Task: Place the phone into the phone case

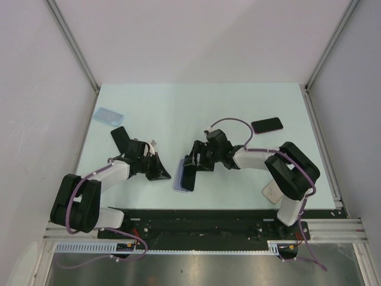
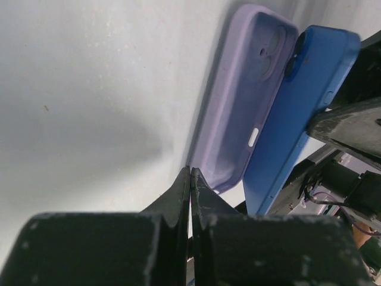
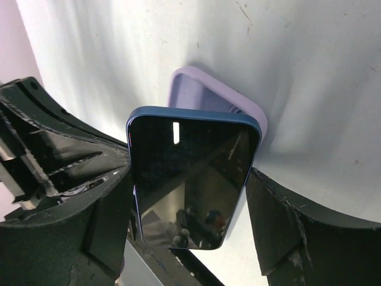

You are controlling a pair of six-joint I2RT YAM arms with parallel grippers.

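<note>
The right tool [image 3: 189, 214] is clamped across the sides of the blue phone [image 3: 190, 167], holding it tilted, screen up, with its far end over the lilac case [image 3: 202, 89]. The case lies open side up on the counter [image 2: 89, 89]. The left tool [image 2: 190, 176] has its fingers pressed together on nothing, their tips right at the near corner of the case.

Pale-blue translucent case [image 1: 109, 115] and black flat slab [image 1: 121, 137] lying at far left of pale-green bench [image 1: 178, 101]; dark pink-edged phone [image 1: 266, 124], whitish flat piece [image 1: 272, 192] lying at right.
</note>
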